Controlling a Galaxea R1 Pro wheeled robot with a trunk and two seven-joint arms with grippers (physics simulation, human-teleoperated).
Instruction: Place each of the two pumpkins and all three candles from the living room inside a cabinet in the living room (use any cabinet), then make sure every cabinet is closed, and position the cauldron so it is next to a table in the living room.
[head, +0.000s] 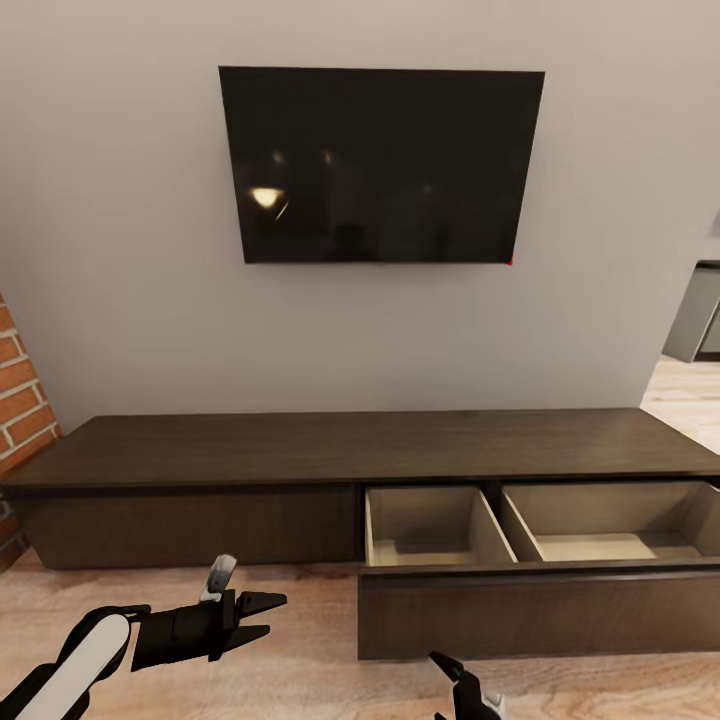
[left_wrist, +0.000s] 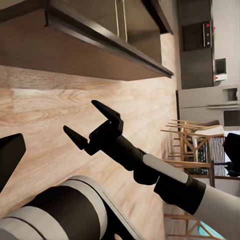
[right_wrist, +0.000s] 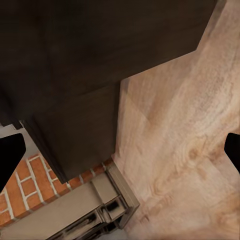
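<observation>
cabinet (head: 350, 450) drawer open, beyond left fingers (head: 262, 601)

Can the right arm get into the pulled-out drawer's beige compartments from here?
Probably yes: the dark-brown wooden cabinet's drawer stands open right ahead of the right gripper, its pale beige compartments uncovered from above, only its front panel between them.

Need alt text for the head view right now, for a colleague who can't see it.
A low dark cabinet along a grey wall has its right drawer pulled open, two beige compartments empty. A black TV hangs above. The open left gripper hovers over wood floor; the right gripper's tip shows at the bottom edge.
</observation>
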